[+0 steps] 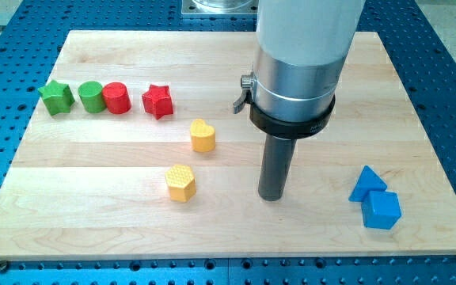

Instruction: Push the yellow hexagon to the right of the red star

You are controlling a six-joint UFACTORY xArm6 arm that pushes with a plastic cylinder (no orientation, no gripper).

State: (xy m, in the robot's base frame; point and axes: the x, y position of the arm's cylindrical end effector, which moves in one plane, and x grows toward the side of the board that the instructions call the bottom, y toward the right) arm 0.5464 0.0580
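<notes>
The yellow hexagon (pixel 181 183) lies on the wooden board (pixel 93 190), left of centre toward the view's bottom. The red star (pixel 157 100) sits up and to the left of it. A yellow heart (pixel 203 135) lies between them, slightly to the right. My tip (pixel 272 195) touches the board well to the right of the yellow hexagon, with a clear gap between them. The rod hangs from a wide grey and white cylinder.
A green star (pixel 56 97), a green cylinder (pixel 91 96) and a red cylinder (pixel 117 98) stand in a row left of the red star. A blue triangle (pixel 366 184) and a blue cube (pixel 381 210) sit at the lower right.
</notes>
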